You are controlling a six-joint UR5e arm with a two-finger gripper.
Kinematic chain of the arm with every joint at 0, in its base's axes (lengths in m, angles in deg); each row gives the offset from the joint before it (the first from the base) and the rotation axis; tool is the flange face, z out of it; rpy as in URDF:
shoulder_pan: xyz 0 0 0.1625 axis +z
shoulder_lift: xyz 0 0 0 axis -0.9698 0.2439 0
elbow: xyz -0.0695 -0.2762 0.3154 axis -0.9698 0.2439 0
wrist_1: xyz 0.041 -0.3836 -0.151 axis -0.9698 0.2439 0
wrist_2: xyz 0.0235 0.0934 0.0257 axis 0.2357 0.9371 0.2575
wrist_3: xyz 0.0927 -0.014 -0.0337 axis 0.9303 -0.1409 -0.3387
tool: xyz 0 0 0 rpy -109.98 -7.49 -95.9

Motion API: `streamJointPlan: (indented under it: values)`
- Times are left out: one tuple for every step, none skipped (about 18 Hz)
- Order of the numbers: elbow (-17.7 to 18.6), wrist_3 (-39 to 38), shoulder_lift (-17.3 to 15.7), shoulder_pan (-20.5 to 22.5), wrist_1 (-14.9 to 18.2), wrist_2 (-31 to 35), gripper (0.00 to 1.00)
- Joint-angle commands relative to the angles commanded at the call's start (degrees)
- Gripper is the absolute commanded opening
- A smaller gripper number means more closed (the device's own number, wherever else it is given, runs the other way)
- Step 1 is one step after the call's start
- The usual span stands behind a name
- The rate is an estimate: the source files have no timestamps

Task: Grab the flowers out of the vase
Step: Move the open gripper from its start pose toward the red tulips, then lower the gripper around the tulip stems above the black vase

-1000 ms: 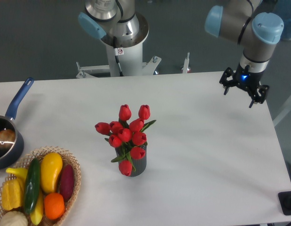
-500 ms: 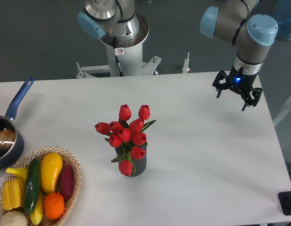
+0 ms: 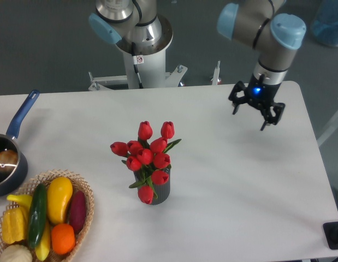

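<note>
One gripper (image 3: 248, 117) is hanging above the far right part of the table (image 3: 239, 180), fingers spread wide apart and holding nothing, a blue light glowing on its wrist. The flowers (image 3: 147, 154) are standing in the vase (image 3: 159, 191) near the table's middle, well apart from the gripper, to its left and nearer. Bare tabletop is lying between gripper and flowers, and all round the vase. The table's right edge is running just right of the gripper; the far edge is just behind it. At the near left corner a wicker basket (image 3: 84, 218) of vegetables is sitting partly cut by the frame, and a blue-handled saucepan (image 3: 7, 164) is sitting at the left edge, both well apart from the vase.
</note>
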Motion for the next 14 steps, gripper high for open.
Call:
streamJointPlan:
  values:
    - [0.3,-0.1,0.0,-0.7,0.0,-1.9,1.00]
    - [0.7,-0.1,0.0,-1.3,0.0,-4.0,1.00]
    - [1.0,-0.2,0.0,-1.9,0.0,-6.8,1.00]
    - [1.1,-0.3,0.1,-2.8,0.0,-9.9,1.00]
    - [1.1,-0.5,0.0,-4.0,0.0,-12.5,1.00]
    - [1.2,-0.7,-0.2,-4.8,0.0,-14.5,1.00]
    - [1.3,-1.2,0.0,-5.7,-0.1,-16.3,1.00]
    - [1.3,-1.3,0.3,-6.6,-0.1,-18.5,1.00]
    - [1.3,-1.4,0.4,-7.0,-0.1,-20.5,1.00]
    - [1.4,-1.4,0.5,-7.1,-0.1,-22.6,1.00]
    - [1.5,-1.4,0.6,-7.3,-0.1,-24.9,1.00]
    - [1.5,-1.4,0.6,-7.7,-0.1,-27.0,1.00]
    - [1.6,-1.4,0.7,-7.9,-0.1,-28.6,1.00]
    - [1.8,-1.5,0.7,-8.1,-0.1,-29.7,1.00]
